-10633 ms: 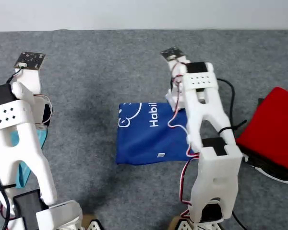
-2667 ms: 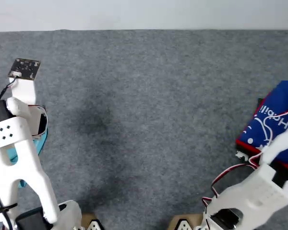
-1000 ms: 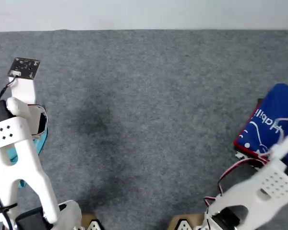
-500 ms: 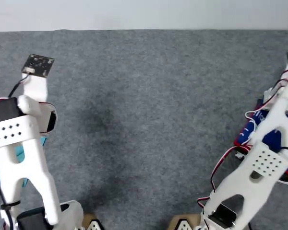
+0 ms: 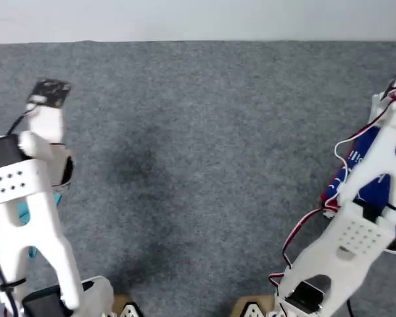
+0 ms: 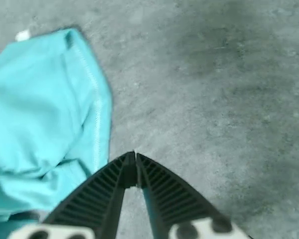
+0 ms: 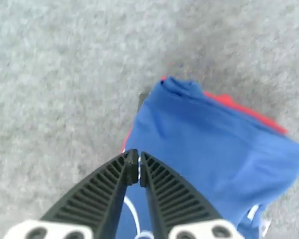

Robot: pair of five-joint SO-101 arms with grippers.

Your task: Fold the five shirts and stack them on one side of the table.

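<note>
Blue shirt [image 7: 214, 144] lies atop red shirt [image 7: 249, 114].

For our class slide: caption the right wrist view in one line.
Right gripper, shut, over the blue shirt stacked on a red shirt.

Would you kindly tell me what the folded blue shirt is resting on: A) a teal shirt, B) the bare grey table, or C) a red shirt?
C: the red shirt peeks out from under the blue shirt along its edge.
</note>
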